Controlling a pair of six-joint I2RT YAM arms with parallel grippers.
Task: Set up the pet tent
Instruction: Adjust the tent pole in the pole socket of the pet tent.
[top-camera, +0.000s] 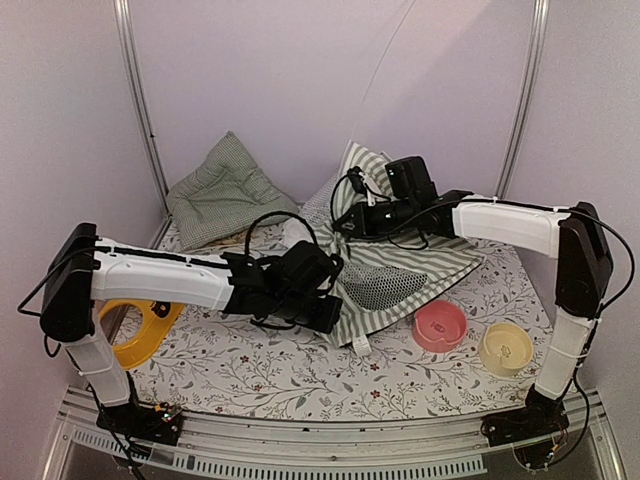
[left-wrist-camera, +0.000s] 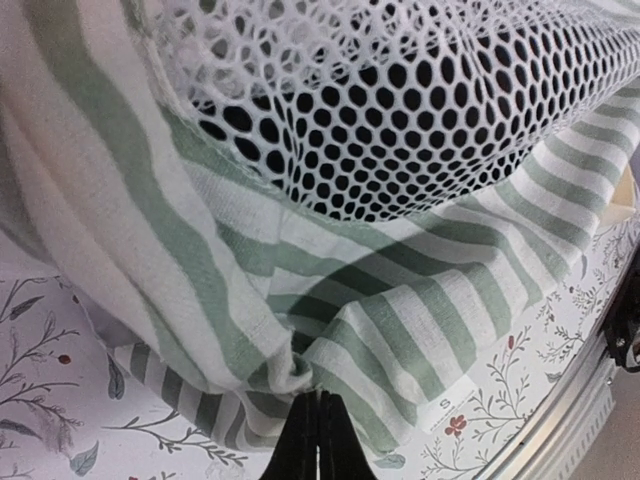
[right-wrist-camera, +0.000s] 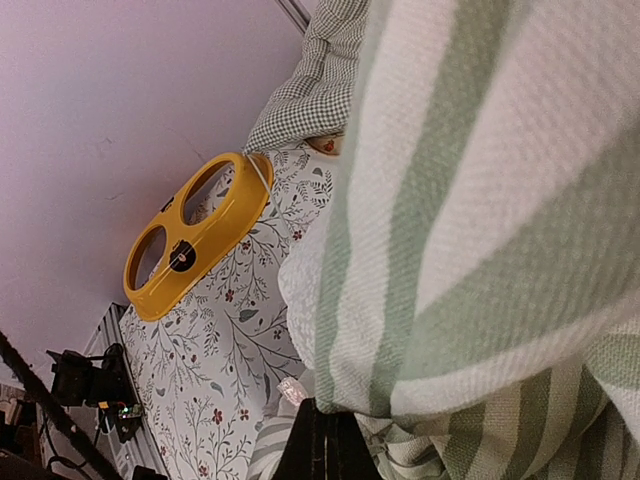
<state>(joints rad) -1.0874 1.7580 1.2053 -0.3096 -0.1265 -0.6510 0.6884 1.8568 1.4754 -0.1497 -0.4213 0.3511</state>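
Note:
The pet tent (top-camera: 400, 270) lies collapsed at the middle of the table, green-and-white striped with a white mesh panel (top-camera: 385, 288). My left gripper (top-camera: 335, 300) is at its near left edge, shut on a bunched fold of the striped fabric (left-wrist-camera: 290, 370); the mesh (left-wrist-camera: 400, 110) fills the upper part of the left wrist view. My right gripper (top-camera: 345, 225) is at the tent's far left part, shut on striped fabric (right-wrist-camera: 480, 200) that fills the right half of the right wrist view. No poles show.
A green checked cushion (top-camera: 225, 190) leans in the back left corner. A yellow two-hole bowl stand (top-camera: 135, 330) lies at the left. A pink bowl (top-camera: 440, 325) and a cream bowl (top-camera: 505, 348) sit at the front right. Walls stand close around.

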